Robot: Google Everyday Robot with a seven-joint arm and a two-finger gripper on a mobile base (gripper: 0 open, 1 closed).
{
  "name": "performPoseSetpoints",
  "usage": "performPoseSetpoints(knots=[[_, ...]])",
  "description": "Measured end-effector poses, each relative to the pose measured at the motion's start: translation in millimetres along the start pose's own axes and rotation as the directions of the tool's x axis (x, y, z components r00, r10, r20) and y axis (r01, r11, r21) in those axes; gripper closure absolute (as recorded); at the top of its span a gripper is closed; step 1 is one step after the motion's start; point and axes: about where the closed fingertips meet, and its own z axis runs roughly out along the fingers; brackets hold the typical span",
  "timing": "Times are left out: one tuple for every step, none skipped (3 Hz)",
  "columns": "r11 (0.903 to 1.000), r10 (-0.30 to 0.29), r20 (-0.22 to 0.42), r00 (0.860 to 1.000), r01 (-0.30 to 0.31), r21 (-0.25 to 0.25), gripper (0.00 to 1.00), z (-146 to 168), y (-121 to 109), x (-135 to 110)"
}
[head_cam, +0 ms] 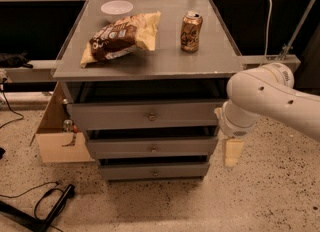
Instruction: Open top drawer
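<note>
Grey top drawer (120,116) lies up-left of the gripper (232,152).

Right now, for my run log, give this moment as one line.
task: open top drawer | gripper: right of it, lower, clear of knob | contact: none

The gripper (232,152) hangs off the tabletop's (165,62) front right corner, below its level and just beside the drawer stack (153,148), bare floor (260,196) under it. The way to the top drawer's (115,116) knob (151,117) from the front edge is open (only speckled floor there). A cardboard box (54,138) crowds the space under the left edge; cables (45,203) lie on the floor beyond the front left corner.
</note>
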Motion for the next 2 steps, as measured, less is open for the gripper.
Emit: performPoseSetpoints(knots=[[1.0000,-0.006,-0.022,1.000,0.006,-0.005,0.00,-1,4,0],[0.9987,-0.042,-0.053,0.998,0.043,0.026,0.00,-3,-12,-9]])
